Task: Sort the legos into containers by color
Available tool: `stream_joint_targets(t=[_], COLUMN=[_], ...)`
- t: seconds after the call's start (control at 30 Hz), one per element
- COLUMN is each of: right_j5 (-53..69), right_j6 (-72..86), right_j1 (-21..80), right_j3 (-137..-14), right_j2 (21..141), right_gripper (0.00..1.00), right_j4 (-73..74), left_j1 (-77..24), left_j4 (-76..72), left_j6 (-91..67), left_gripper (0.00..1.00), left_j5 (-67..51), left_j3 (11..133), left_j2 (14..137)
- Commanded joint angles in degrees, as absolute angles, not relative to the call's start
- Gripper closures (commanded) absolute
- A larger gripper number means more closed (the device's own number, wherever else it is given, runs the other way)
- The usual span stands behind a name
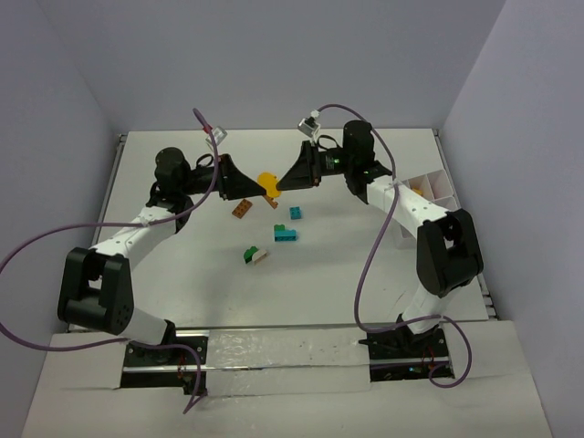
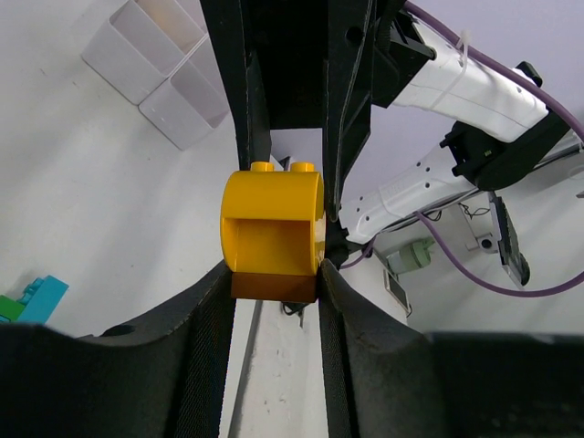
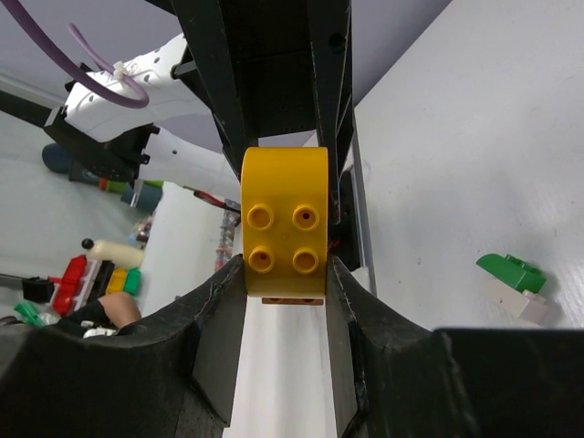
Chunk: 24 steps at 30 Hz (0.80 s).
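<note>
Above the tabletop (image 1: pixel 319 283), right pincer (image 1: pixel 277 184) clamps the yellow lego (image 1: pixel 267 183), left pincer (image 1: pixel 257 189) nips the orange lego (image 2: pixel 274 287) stuck to it; stack axis runs pincer to pincer

Yellow half-round brick (image 2: pixel 272 224), studs facing sideways, w/ brown piece (image 2: pixel 272 288) stuck on it, held up off worktop (image 1: pixel 301 292). Below lie an orange brick (image 1: pixel 242 210), small teal brick (image 1: pixel 296 213), bigger teal brick (image 1: pixel 286 234), and green brick (image 3: pixel 511 271) touching white brick (image 3: pixel 517 299). White grid tray (image 1: pixel 444 187) sits far right.
</note>
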<state>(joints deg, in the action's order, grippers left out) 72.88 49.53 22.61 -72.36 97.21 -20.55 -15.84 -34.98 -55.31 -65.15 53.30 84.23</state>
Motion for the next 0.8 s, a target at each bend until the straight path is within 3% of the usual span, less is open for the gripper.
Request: stream_joint_targets(t=[0.0,0.17,0.2,0.23,0.33,0.63,0.7,0.77], right_j5=[73.47,73.75,73.93,74.12,74.56,75.41,75.37,72.78], right_j6=[50.36,52.35,53.24,55.48,60.18,67.33,60.57,38.18], right_j1=[22.15,20.46,20.17,19.53,17.65,13.01,11.08,7.89], right_j3=[-74.44,-74.71,-74.69,-74.50,-73.68,-72.60,-74.50,-81.43], right_j2=[95.98,96.24,96.24,96.31,96.52,95.72,95.37,95.20], right_gripper=[1.00,1.00,1.00,1.00,1.00,1.00,1.00,1.00], right_j4=[-21.80,-23.69,-24.52,-26.94,-32.23,-40.35,-30.99,-0.67], left_j1=[-16.17,-16.17,-16.17,-16.17,-16.17,-16.08,-16.08,-16.08], left_j4=[-35.88,-36.47,-36.47,-36.47,-33.28,-27.78,-21.38,-10.33], left_j6=[-53.97,-54.06,-54.12,-53.87,-51.66,-47.22,-41.34,-34.97], left_gripper=[0.66,0.71,0.75,0.87,0.98,1.00,1.00,1.00], left_j5=[-66.30,-68.22,-68.48,-68.74,-68.72,-67.94,-66.46,-63.57], left_j3=[54.39,53.87,53.70,53.63,53.89,54.62,57.04,59.56], left_j2=[83.76,83.67,83.68,83.74,83.74,83.93,83.81,83.76])
